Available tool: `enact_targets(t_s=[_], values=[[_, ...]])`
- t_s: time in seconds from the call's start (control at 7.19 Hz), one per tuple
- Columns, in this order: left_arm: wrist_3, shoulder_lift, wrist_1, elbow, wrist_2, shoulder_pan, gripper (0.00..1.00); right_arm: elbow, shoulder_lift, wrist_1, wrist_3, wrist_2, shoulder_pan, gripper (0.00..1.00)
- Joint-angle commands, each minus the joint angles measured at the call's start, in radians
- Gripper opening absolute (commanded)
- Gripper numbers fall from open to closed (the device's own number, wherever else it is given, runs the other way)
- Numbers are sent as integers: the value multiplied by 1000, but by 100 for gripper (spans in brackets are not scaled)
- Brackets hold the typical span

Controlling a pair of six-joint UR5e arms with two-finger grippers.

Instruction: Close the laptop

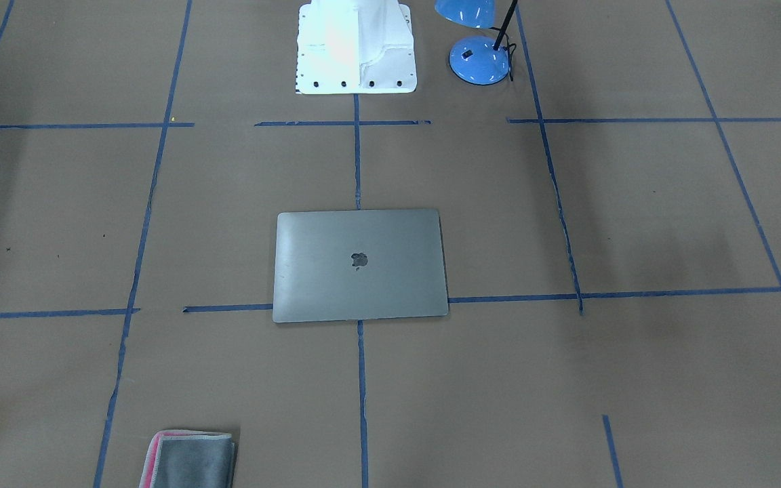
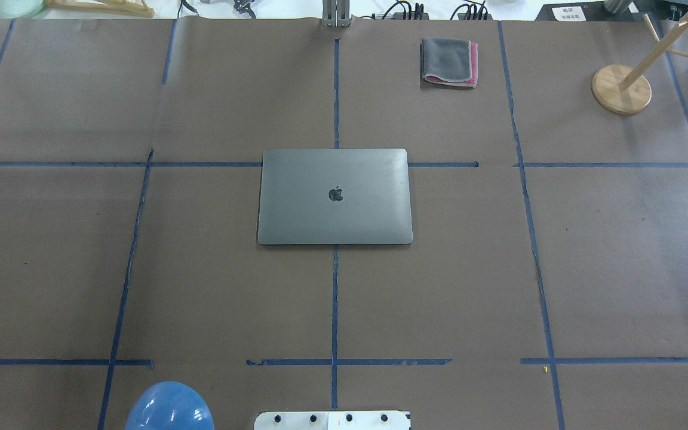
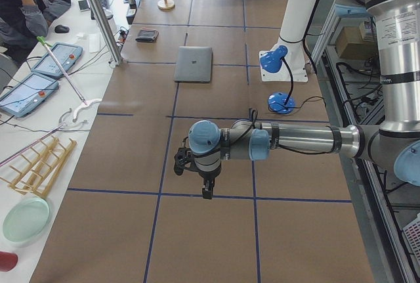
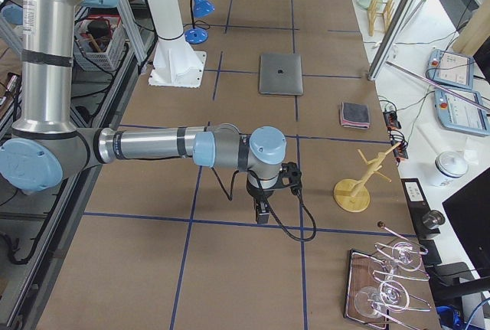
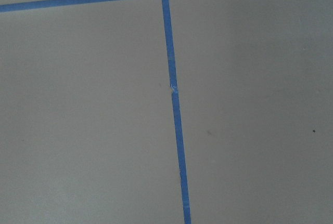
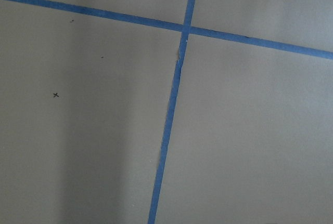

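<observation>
The laptop [image 2: 335, 196] lies shut and flat at the table's middle, grey lid up with the dark apple logo showing; it also shows in the front-facing view [image 1: 361, 264], the left side view [image 3: 194, 64] and the right side view [image 4: 280, 73]. My left gripper [image 3: 207, 193] shows only in the left side view, hanging over bare table far from the laptop. My right gripper [image 4: 262, 214] shows only in the right side view, also far from the laptop. I cannot tell whether either is open or shut. Both wrist views show only brown paper and blue tape.
A folded grey-and-pink cloth [image 2: 449, 62] lies beyond the laptop. A blue desk lamp [image 1: 478, 57] stands beside the white robot base [image 1: 356, 51]. A wooden peg stand [image 2: 621, 88] stands at the far right. A seated person [image 3: 29, 0] is at the table's side.
</observation>
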Motion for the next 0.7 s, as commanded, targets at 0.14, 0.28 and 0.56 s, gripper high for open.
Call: enact_targets(t_s=[0.14,0.28,0.56], values=[[3,8,-4,-1,1,0,100,1,-9,4,22,3,2,100],[5,10,-5,-1,1,0,100,1,-9,4,24,1,2,100],[6,10,-5,4,11,0,100,-2,-10,4,24,1,2,100]])
